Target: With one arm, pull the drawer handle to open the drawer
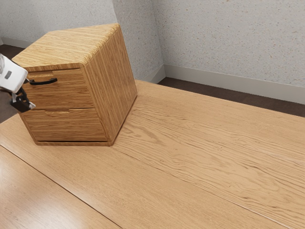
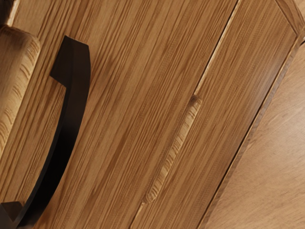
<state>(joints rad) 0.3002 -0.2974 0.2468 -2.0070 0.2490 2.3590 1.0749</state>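
Observation:
A wooden cabinet (image 1: 102,62) with two drawers stands on the table at the exterior view's left. The upper drawer (image 1: 62,93) carries a curved black handle (image 1: 43,81), and its front looks flush with the cabinet. My gripper (image 1: 23,102) hangs at the view's left edge, in front of the drawer fronts, just below the handle's left end and apart from it. Up close in the wrist view, the black handle (image 2: 66,129) arches over the upper drawer's front (image 2: 128,109). The lower drawer (image 2: 228,119) has a wooden grip (image 2: 174,150) along its top edge.
The wooden table (image 1: 190,157) stretches wide toward the exterior view's right and front. A speckled wall (image 1: 228,38) with a pale skirting board runs behind it. A wall corner stands close behind the cabinet.

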